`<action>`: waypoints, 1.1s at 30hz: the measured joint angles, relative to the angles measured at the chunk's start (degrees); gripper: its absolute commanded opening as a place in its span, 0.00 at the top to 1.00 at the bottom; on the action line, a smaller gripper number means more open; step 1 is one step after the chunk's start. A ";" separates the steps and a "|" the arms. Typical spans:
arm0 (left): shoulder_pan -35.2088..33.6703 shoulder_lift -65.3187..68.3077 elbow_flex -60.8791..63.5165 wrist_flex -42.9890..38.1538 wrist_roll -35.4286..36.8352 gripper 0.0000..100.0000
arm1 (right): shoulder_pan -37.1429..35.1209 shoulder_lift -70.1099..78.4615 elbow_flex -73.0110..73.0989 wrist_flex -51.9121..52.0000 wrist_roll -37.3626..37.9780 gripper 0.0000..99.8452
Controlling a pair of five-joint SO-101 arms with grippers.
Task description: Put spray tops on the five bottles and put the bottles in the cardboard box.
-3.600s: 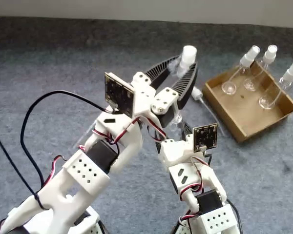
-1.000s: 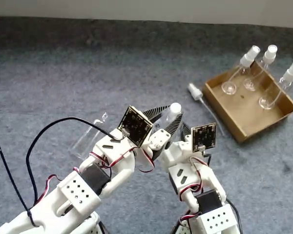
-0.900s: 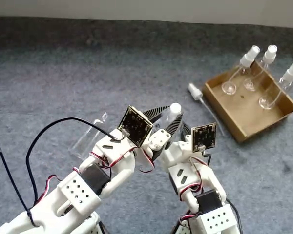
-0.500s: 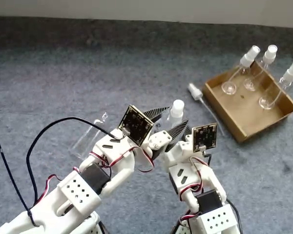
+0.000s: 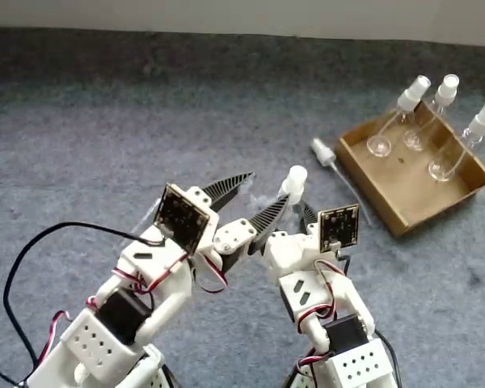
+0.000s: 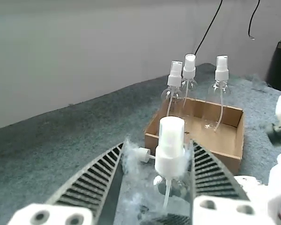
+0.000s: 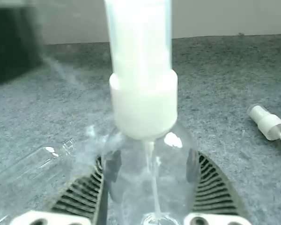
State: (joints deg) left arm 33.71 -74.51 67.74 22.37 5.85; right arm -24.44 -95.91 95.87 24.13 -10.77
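Note:
A clear bottle (image 7: 150, 178) with a white spray top (image 5: 293, 179) stands upright, my right gripper (image 7: 150, 159) shut on its body. My left gripper (image 6: 158, 147) is open, its black fingers (image 5: 230, 186) spread on either side of that spray top (image 6: 170, 143) without touching it. The cardboard box (image 5: 404, 186) sits at the right with three capped bottles (image 5: 404, 113) standing in it. One loose spray top (image 5: 323, 153) lies on the carpet just left of the box. An empty uncapped bottle (image 7: 28, 171) lies on its side near the arms.
Grey carpet (image 5: 105, 121) covers the whole surface, with open room at the far left and back. A black cable (image 5: 65, 234) loops beside the left arm. The right arm's camera board (image 5: 339, 226) stands between the held bottle and the box.
My left gripper came down with the spray top onto the bottle, then opened and drew back toward the lower left. The capped bottle stays in my right gripper.

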 measured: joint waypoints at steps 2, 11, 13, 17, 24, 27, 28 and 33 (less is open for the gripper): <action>-1.58 -3.96 0.00 4.40 0.00 0.83 | 0.00 0.00 0.00 0.00 0.00 0.87; -14.86 -15.38 0.00 18.20 -2.46 0.83 | 0.00 0.00 0.00 0.00 0.00 0.87; -17.05 -16.00 0.00 19.69 -5.63 0.83 | 0.00 0.00 0.00 0.00 0.00 0.87; -22.07 -16.18 0.00 22.86 -7.65 0.83 | 0.00 0.00 0.00 0.35 0.00 0.87; -28.31 -16.70 2.55 25.49 -7.74 0.83 | 0.00 0.00 0.00 2.02 0.00 0.87; -30.59 -16.70 4.92 25.49 -7.74 0.83 | 0.00 0.00 0.00 2.20 0.00 0.87; -31.12 -16.70 5.01 25.49 -7.74 0.83 | 0.00 0.00 0.00 2.20 0.00 0.87; -32.35 -16.70 5.19 25.49 -7.74 0.83 | 0.00 0.00 0.00 2.20 0.00 0.87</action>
State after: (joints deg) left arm 1.36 -91.21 72.92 47.87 -1.89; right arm -24.44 -95.91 95.87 26.33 -10.77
